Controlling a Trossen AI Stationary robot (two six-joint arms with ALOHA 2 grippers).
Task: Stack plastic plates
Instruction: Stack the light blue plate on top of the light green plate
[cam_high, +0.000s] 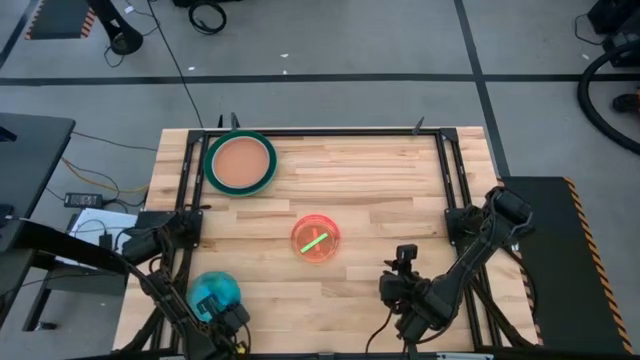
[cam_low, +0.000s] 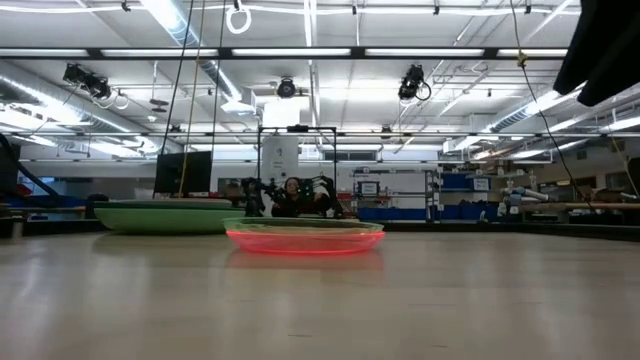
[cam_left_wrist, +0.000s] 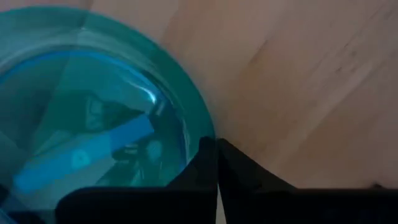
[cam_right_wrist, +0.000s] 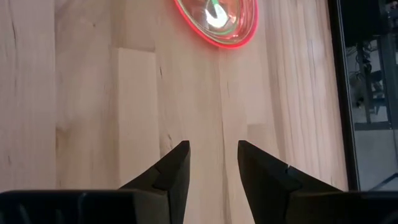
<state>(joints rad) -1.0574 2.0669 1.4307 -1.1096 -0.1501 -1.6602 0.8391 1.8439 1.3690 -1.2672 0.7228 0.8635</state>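
A translucent cyan plate (cam_high: 213, 292) sits near the table's near-left corner, and my left gripper (cam_high: 233, 317) is shut on its near-right rim. It fills the left half of the left wrist view, cyan plate (cam_left_wrist: 93, 118). A translucent red plate (cam_high: 316, 238) with a lime one inside it rests on the table's middle, also seen as red plate (cam_low: 305, 238) and red plate (cam_right_wrist: 216, 18). A stack of larger plates (cam_high: 240, 163) stands at the far left, green-rimmed with a brownish-pink one on top. My right gripper (cam_right_wrist: 213, 158) is open above bare wood, near-right of the red plate. My left gripper pinches the cyan plate's rim (cam_left_wrist: 200, 134) between its two shut fingers, one finger over the plate's inside and one outside it. The fingers come at it from the table's near side. I cannot tell whether the plate is lifted or rests on the table.
A black metal frame (cam_high: 445, 170) borders the wooden table on its left, far and right sides. Bare wood (cam_high: 380, 190) lies between the stack, the red plate and the right arm. Cables and equipment lie on the floor beyond the table.
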